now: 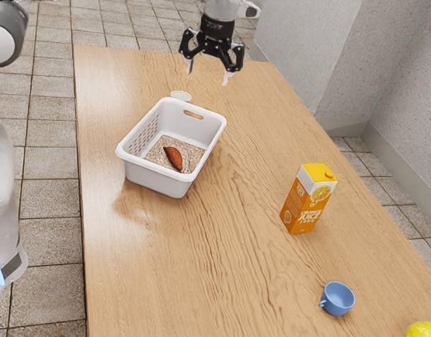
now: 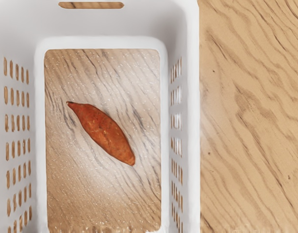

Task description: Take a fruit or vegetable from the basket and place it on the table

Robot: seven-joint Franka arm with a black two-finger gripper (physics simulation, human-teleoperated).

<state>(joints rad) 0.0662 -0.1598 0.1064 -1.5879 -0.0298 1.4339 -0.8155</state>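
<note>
the sweet potato (image 2: 104, 133) is rusty orange, the basket (image 2: 193, 121) white, the cup (image 1: 338, 299) blue.

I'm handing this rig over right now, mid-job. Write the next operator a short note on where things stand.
Gripper: open and empty, raised above table height, jaws apart.
Job's things: the sweet potato lies on the floor of the white basket, which stands on the table.
Done: no pick or placement.
Left: grasp the sweet potato, lift it clear of the rim, set it on the table, release.
Nearby: juice carton, blue cup.

One basket (image 1: 156, 177), tuber (image 2: 104, 135), carton (image 1: 308, 200), cup (image 1: 338, 300), lemon (image 1: 423, 330)
</note>
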